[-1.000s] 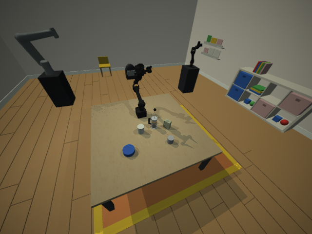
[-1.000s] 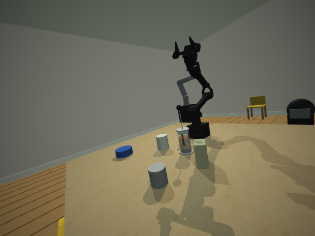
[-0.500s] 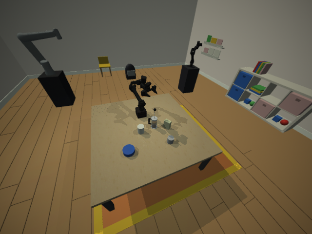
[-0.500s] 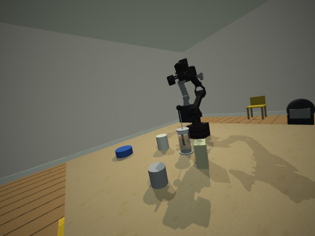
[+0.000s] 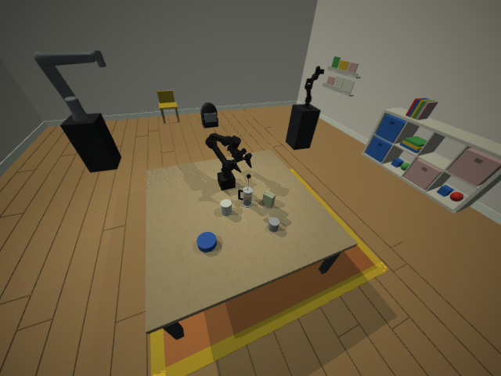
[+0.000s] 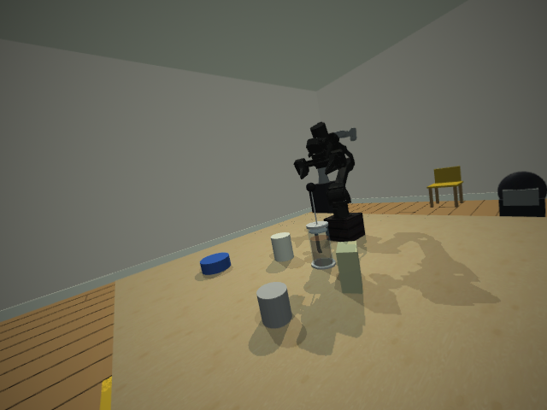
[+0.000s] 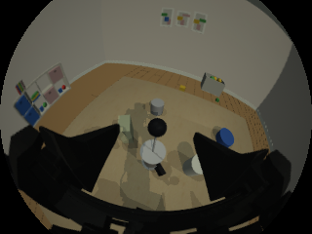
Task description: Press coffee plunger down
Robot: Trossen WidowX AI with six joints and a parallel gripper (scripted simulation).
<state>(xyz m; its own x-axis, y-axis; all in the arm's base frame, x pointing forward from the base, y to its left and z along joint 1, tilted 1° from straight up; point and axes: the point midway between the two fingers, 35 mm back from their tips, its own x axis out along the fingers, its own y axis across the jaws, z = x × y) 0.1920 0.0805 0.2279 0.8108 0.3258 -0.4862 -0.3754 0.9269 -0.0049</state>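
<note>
The coffee press (image 5: 246, 199) (image 6: 321, 254) (image 7: 152, 152) stands upright on the table, a clear glass cylinder with a pale lid and a black handle (image 5: 239, 194) (image 7: 160, 170). Its thin rod is raised well above the lid, with a round black knob (image 5: 248, 176) (image 6: 310, 187) (image 7: 157, 128) on top. My gripper (image 5: 245, 168) (image 6: 314, 175) is wide open and empty, tilted downward a little above the knob. In the wrist view the knob shows between the two fingers, with the lid below it. No contact shows.
A pale green box (image 5: 268, 200) (image 6: 349, 271) (image 7: 125, 128) and a white cylinder (image 5: 225, 207) (image 6: 282, 248) (image 7: 191, 168) stand on either side of the press. A grey cylinder (image 5: 273, 225) (image 6: 275, 307) (image 7: 157, 106) and a blue disc (image 5: 207, 241) (image 6: 215, 263) (image 7: 224, 137) are farther from the arm's base.
</note>
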